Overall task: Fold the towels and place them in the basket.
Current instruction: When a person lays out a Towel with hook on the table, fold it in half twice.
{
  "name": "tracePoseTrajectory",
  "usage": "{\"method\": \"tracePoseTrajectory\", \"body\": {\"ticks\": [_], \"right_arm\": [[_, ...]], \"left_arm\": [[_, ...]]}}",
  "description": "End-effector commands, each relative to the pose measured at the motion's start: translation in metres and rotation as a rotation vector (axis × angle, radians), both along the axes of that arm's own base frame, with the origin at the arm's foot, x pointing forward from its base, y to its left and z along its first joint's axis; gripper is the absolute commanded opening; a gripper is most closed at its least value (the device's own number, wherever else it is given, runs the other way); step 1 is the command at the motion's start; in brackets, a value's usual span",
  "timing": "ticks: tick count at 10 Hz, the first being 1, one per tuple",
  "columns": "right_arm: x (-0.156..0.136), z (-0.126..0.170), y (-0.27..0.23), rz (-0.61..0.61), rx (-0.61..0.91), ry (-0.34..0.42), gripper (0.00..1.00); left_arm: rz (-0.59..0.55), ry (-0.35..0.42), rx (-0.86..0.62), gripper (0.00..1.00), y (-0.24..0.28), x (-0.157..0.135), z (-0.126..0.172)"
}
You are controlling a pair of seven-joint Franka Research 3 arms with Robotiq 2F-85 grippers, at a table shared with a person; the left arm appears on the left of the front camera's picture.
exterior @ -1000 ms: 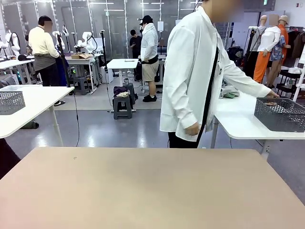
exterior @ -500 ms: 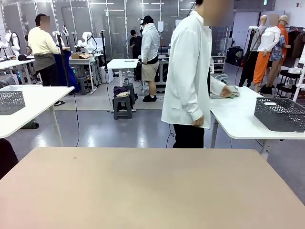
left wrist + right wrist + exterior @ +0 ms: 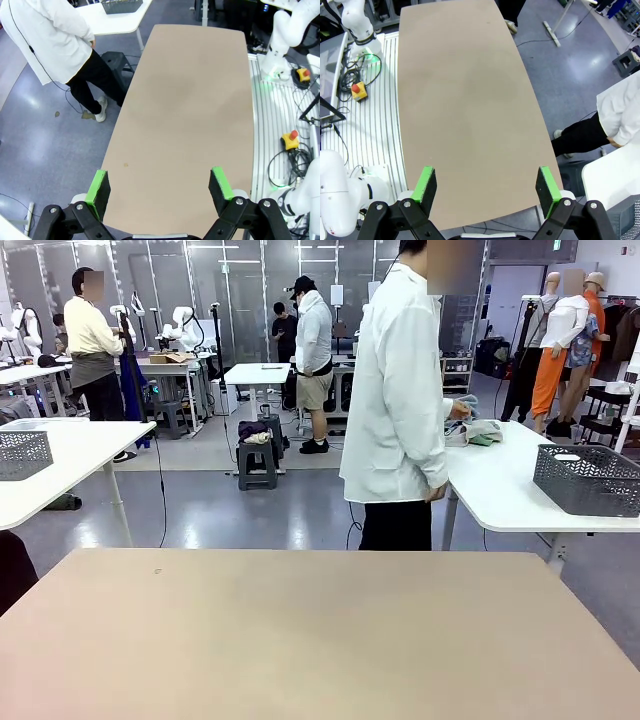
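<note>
Nearest, left pincer (image 3: 159, 176) and right pincer (image 3: 486, 175) hang over the beige tabletop (image 3: 300, 640), jaws wide apart. Beyond, a person (image 3: 395, 390) stands beside a white tabletop (image 3: 500, 490); towels (image 3: 478, 432) lie bunched there, basket (image 3: 588, 478) farther right.

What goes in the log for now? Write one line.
left gripper: open, empty | right gripper: open, empty | towels: side table, at person's hand | basket: same table

Towels (image 3: 478, 432) lie left of the basket (image 3: 588, 480) on the side table (image 3: 500, 492)
</note>
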State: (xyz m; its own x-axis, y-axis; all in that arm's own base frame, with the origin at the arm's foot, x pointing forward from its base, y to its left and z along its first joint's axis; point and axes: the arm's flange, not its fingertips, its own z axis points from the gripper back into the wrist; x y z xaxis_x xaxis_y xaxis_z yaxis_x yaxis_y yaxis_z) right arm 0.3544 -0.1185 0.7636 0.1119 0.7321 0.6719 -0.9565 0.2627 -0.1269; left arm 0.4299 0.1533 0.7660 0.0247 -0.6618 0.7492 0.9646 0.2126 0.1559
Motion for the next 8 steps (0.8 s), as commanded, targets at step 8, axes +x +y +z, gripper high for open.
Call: {"method": "tracePoseTrajectory", "body": {"ticks": [8], "right_arm": [[-0.001,0.001,0.001,0.006,0.007,-0.002,1.0]], "left_arm": [[0.019,-0.053,0.08,1.0,-0.012,-0.004,0.021]]}}
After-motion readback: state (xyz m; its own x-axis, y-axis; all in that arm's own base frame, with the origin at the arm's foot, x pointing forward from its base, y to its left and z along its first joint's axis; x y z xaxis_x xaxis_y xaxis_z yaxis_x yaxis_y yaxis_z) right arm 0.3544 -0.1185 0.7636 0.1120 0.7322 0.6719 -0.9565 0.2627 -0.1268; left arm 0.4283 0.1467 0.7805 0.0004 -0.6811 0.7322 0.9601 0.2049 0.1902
